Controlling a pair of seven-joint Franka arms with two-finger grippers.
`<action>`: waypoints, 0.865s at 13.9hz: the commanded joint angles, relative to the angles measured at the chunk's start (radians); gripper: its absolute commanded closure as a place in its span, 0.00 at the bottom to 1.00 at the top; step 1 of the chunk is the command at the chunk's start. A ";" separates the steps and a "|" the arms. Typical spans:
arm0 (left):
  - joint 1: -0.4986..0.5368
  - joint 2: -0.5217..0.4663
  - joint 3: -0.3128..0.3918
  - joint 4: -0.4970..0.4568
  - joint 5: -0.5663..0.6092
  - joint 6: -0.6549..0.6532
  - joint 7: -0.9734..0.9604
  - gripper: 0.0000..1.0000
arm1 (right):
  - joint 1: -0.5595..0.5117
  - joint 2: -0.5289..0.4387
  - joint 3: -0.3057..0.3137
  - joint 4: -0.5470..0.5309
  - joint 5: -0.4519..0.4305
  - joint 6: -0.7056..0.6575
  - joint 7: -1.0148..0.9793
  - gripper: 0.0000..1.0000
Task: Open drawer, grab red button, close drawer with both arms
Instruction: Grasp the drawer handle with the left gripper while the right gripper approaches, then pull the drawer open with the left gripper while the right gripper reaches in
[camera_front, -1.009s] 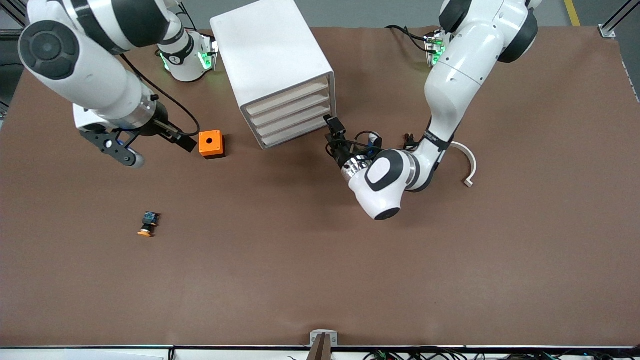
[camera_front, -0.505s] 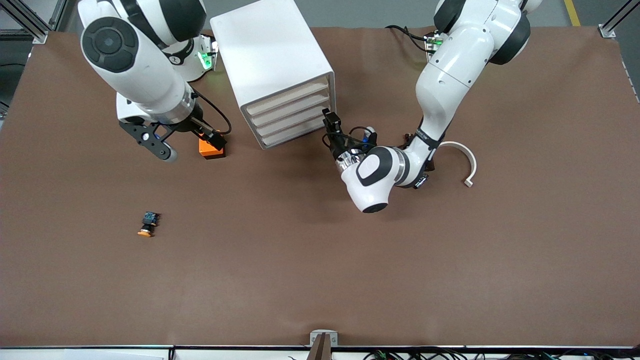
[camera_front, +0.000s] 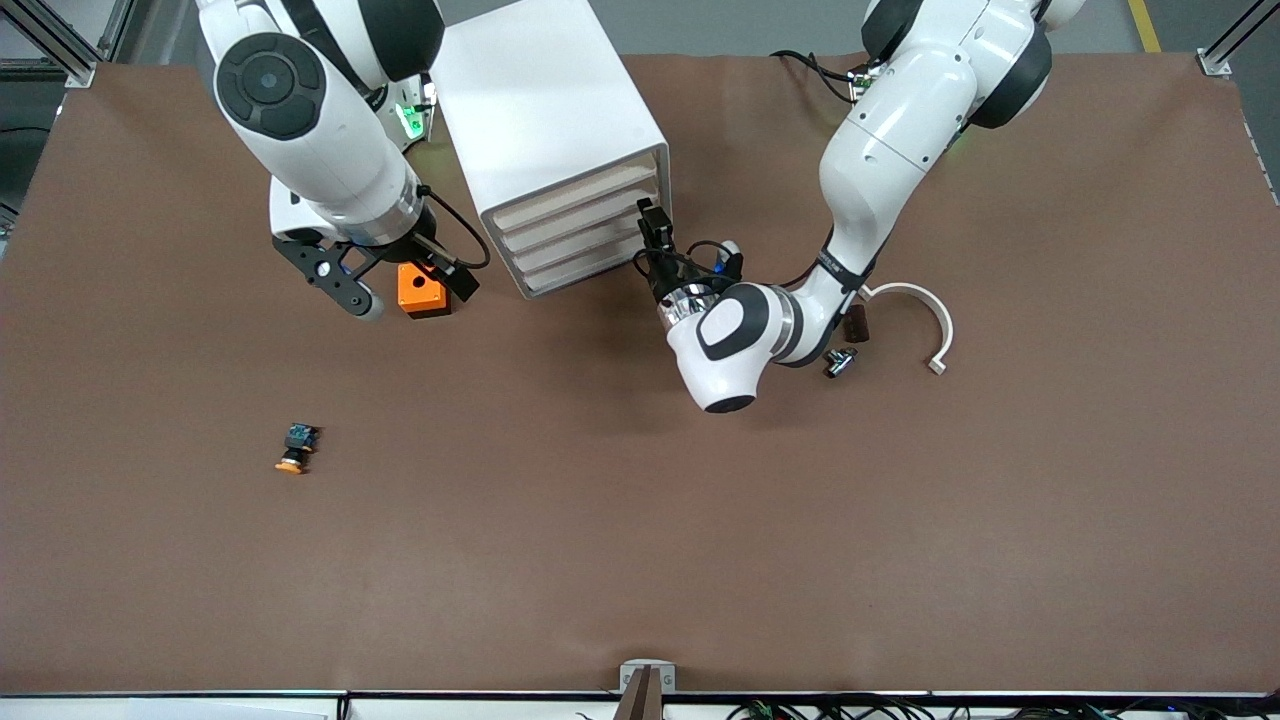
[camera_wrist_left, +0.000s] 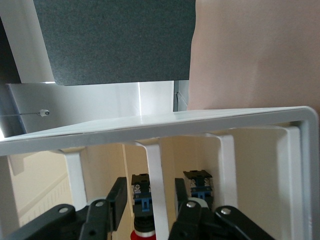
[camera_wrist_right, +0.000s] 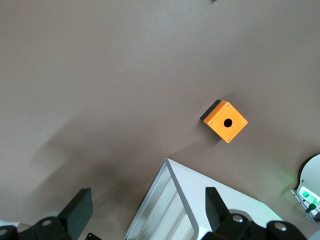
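Note:
The white cabinet (camera_front: 540, 90) stands with all its drawers pushed in; the drawer (camera_front: 575, 192) looks like the second from the top. My left gripper (camera_front: 649, 213) is at the cabinet's front, at the corner toward the left arm's end. In the left wrist view its fingers (camera_wrist_left: 117, 197) stand narrowed but apart, open (camera_wrist_left: 150, 187), gripping nothing. Between them, past a white rib of the cabinet frame (camera_wrist_left: 200, 117), lies the button (camera_wrist_left: 142, 200) with its red cap. My right gripper (camera_front: 415, 298) hangs wide open over the orange cube (camera_front: 420, 290).
A similar black and blue part (camera_wrist_left: 200, 182) lies in the neighbouring slot. An orange-capped button (camera_front: 292, 450) lies toward the right arm's end, nearer the front camera. A white curved piece (camera_front: 930, 320) and small dark parts (camera_front: 840, 360) lie by the left arm.
The right arm swung in toward the cabinet and its gripper now hangs over the orange cube. The left gripper narrowed its fingers and moved up to the cabinet's front.

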 joint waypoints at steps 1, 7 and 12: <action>-0.042 0.012 0.000 -0.003 -0.024 -0.011 0.019 0.57 | 0.016 0.002 -0.010 0.003 0.008 0.005 0.022 0.00; -0.054 0.025 0.000 -0.002 -0.027 -0.009 0.030 0.82 | 0.045 0.019 -0.010 0.003 0.008 0.030 0.091 0.00; -0.055 0.025 0.000 0.001 -0.038 -0.009 0.024 0.93 | 0.081 0.041 -0.010 0.003 0.010 0.072 0.158 0.00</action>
